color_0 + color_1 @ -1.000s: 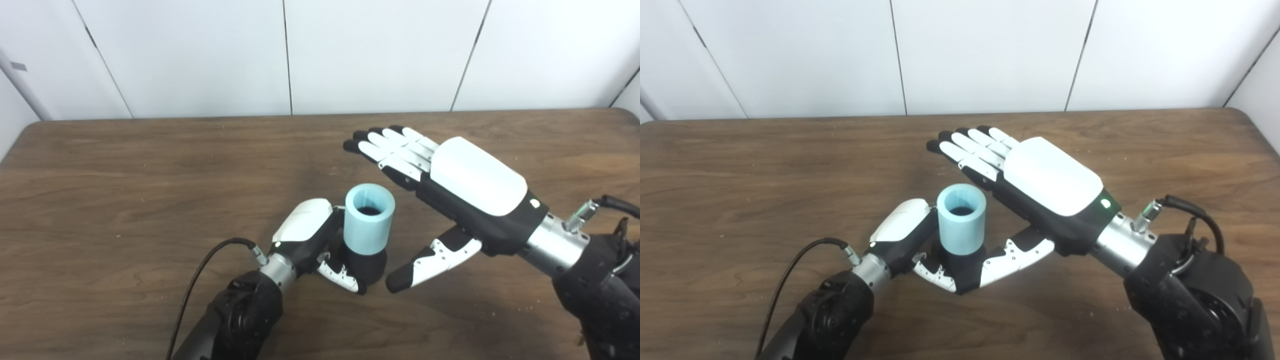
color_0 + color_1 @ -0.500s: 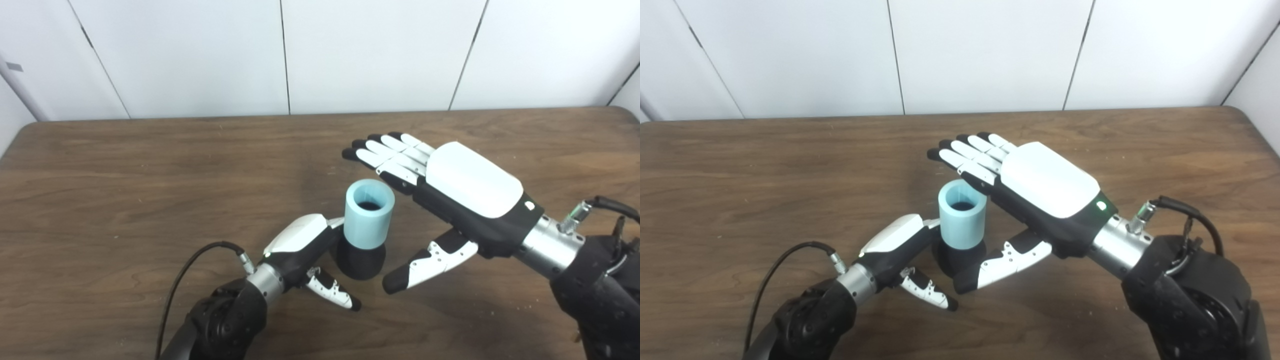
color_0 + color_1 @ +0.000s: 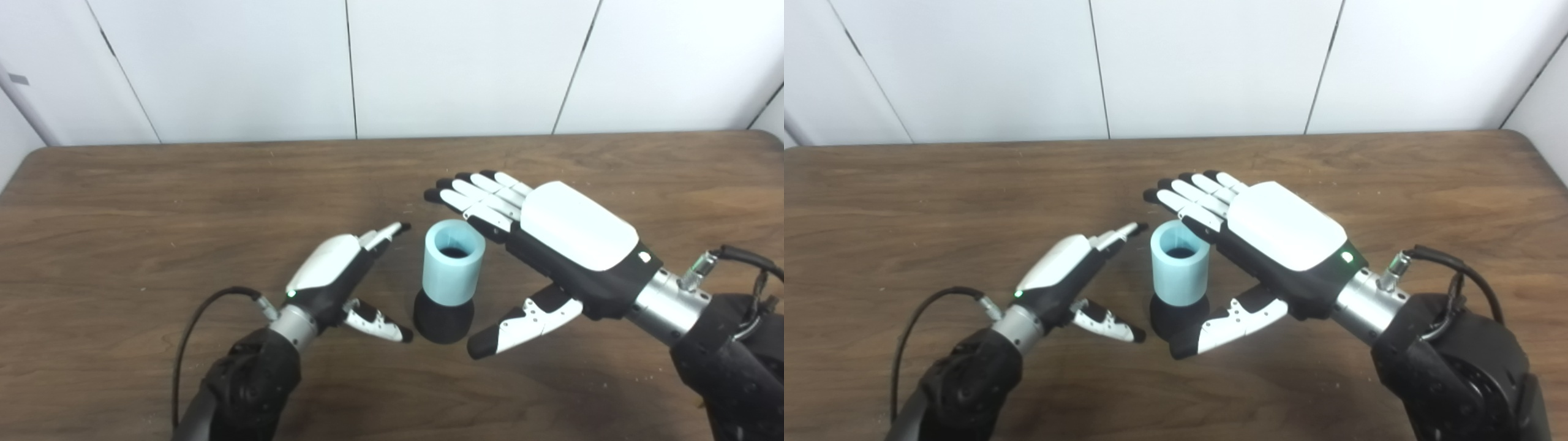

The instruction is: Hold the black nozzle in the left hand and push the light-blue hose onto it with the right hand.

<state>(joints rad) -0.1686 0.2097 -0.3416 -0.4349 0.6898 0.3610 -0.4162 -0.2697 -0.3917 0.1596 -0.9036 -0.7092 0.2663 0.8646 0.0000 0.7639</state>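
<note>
**Ana:** White wall panels behind, brown wooden worktop (image 3: pixel 153 202) in front. Start from the hands. What are they doing?

**Ben:** Neither holds anything. The left hand (image 3: pixel 334 275) has its fingers spread and straight, thumb low near the wood, and sits just beside the assembly on its left, with a clear gap. The right hand (image 3: pixel 551 245) is also spread flat, palm down. Its fingers (image 3: pixel 474 190) reach just behind the hose rim, and its thumb (image 3: pixel 520 321) lies low on the right of the black base. I can't tell whether those fingers touch the rim.

**Ana:** And the task's things?

**Ben:** The light-blue hose (image 3: pixel 452 263) stands upright, long axis vertical, open end up. It is seated on top of the black nozzle (image 3: pixel 442 318), which rests on the worktop. The pair stands between the two hands.

**Ana:** Which hand is nearer?

**Ben:** The right one, I'd judge, since it partly brackets the stack. The left is clear of it.

**Ana:** Count?

**Ben:** One hose, one nozzle, two hands. With the hose already over the nozzle, the join looks done. How deep it sits is hidden.
</note>
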